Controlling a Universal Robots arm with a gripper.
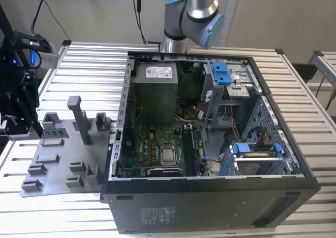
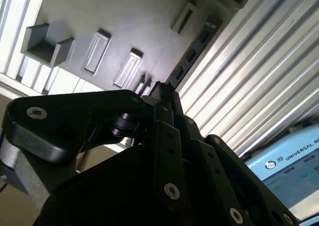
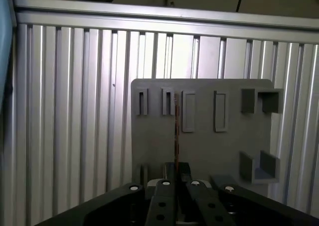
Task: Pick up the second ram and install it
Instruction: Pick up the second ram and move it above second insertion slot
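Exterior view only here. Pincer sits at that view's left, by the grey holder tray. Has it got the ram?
Observer: Yes. In the second wrist view the pincer is shut on the second ram, which sticks out ahead of it.
Operator: Seated in a slot?
Observer: Seemingly not. In the first wrist view it is a thin edge-on line crossing the grey holder tray between two slots.
Operator: Its free end?
Observer: In the second wrist view it reaches over the tray's border, beside the ribbed metal table.
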